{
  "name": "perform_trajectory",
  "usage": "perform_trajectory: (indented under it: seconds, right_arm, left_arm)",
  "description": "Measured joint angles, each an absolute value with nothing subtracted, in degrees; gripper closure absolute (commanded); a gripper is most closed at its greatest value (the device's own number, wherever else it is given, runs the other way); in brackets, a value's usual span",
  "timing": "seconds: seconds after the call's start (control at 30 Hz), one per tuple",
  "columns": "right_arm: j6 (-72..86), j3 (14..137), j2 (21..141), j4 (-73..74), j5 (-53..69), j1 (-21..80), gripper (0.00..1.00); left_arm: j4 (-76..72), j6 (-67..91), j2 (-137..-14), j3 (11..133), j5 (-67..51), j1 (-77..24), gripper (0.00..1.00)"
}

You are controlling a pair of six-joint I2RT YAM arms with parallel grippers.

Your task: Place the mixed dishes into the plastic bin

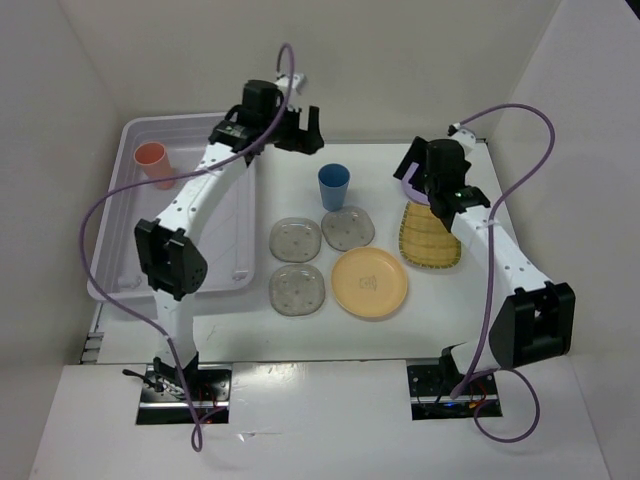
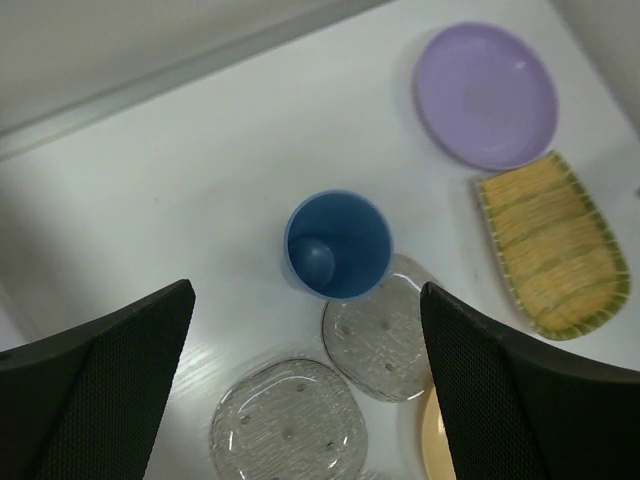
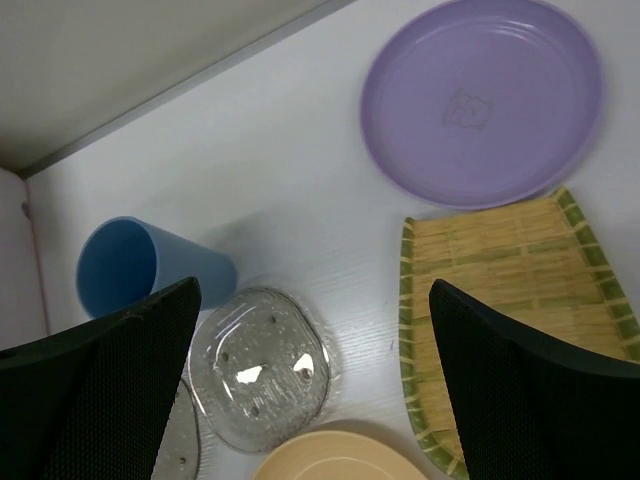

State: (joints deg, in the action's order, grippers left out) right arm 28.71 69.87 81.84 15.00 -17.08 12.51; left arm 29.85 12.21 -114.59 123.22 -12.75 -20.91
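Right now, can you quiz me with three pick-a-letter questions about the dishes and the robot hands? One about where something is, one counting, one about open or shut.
1. Where is the salmon cup?
A) in the plastic bin
B) on the woven plate
C) in a robot hand

2. How many clear saucers lie on the table?
A) one
B) three
C) five

3. How is the left gripper?
A) shut on a plate
B) open and empty
C) shut on a saucer

Answers:
1 A, it stands inside the bin, near its far left corner.
2 B, three lie near the orange-yellow plate.
3 B, its fingers stand wide apart, gripping nothing.
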Motion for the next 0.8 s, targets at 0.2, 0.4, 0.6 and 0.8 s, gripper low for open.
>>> perform_trajectory:
  seconds: [0.2, 0.4, 0.6, 0.8]
  right_arm:
    - [29.5, 66.9, 79.5, 15.2, -16.8, 11.3, 0.01]
    - [30.3, 64.7, 78.8, 15.6, -16.5, 11.1, 0.01]
    - [30.4, 64.1, 77.0, 15.5, -16.3, 10.9, 0.01]
    - [30.9, 64.0, 75.8, 15.5, -16.3, 10.4, 0.01]
  left_arm:
    - [30.0, 12.3, -121.6, 123.2, -4.2, -24.5, 0.0]
    - [29.9, 12.4, -124.5, 123.4, 0.1, -26.6, 0.02]
    - [30.2, 12.3, -129.0, 125.8, 0.9, -27.8, 0.04]
    - [32.3, 11.9, -133.5, 130.0, 3.8, -28.1, 0.11]
